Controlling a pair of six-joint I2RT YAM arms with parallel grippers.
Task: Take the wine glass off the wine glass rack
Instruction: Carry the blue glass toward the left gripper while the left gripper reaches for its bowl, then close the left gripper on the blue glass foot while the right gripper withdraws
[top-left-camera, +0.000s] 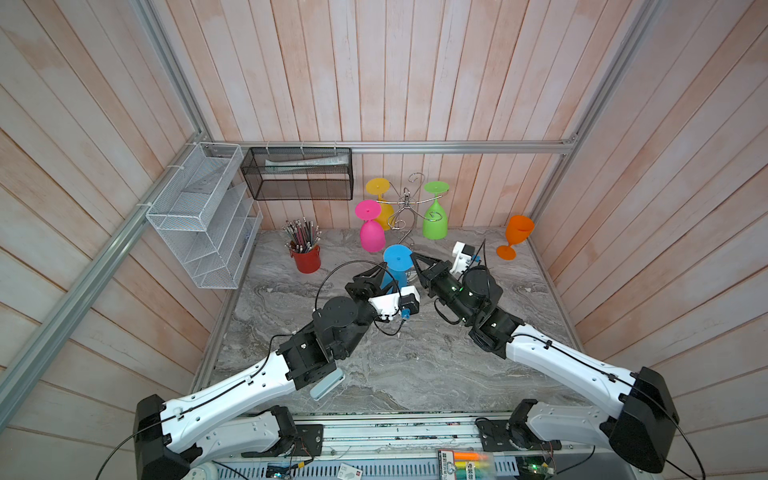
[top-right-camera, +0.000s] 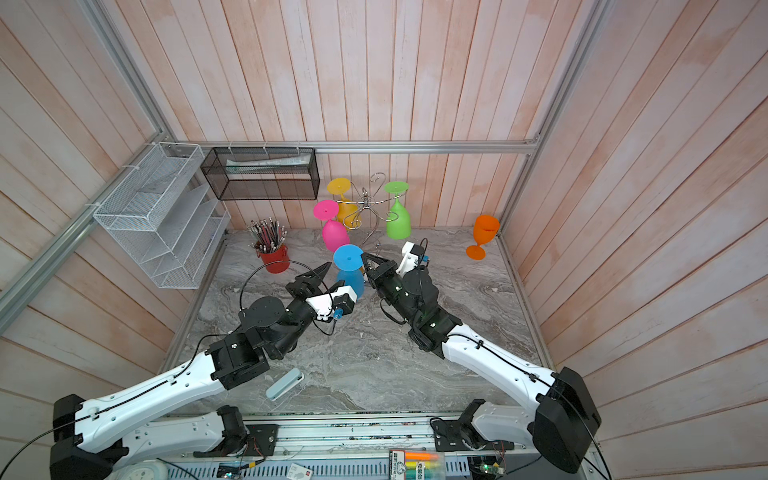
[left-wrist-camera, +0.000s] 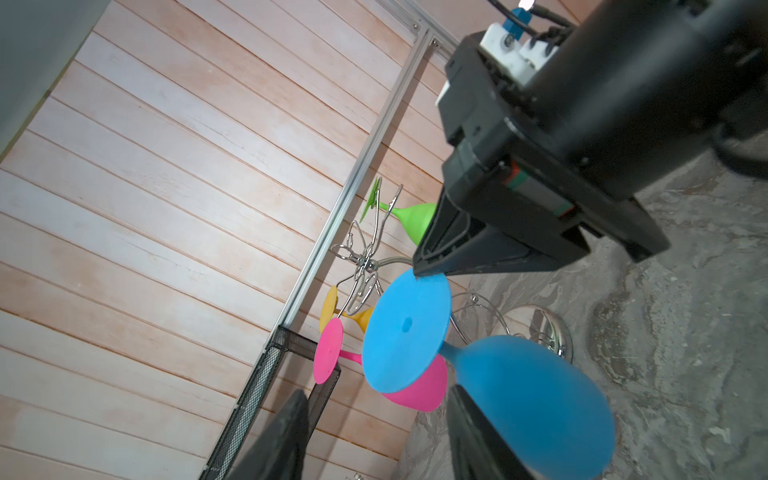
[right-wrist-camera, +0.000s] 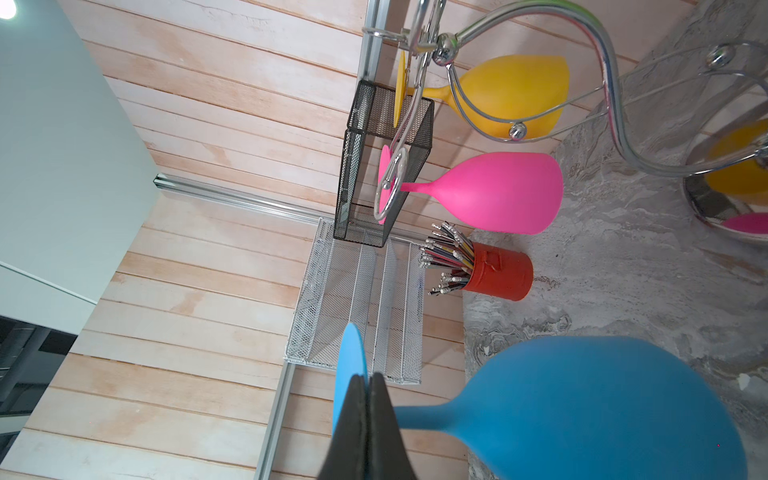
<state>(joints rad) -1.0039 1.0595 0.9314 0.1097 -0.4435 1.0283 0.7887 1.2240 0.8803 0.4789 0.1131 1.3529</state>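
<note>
I've got a grey marbled bench (top-left-camera: 395, 374) boxed in by pale wooden plank walls (top-left-camera: 415, 83). At the back left a red pot (top-left-camera: 306, 261) stands upright, crammed with pencils (top-left-camera: 301, 235), eraser ends up. Above it a white mesh organiser (top-left-camera: 195, 220) with stepped shelves is tied to the metal rail (top-left-camera: 457, 146). Beside that hangs a black mesh basket (top-left-camera: 299, 189) with something pale lying along its upper tier. A pale blue flat case (top-left-camera: 327, 385) lies near the front left edge.
</note>
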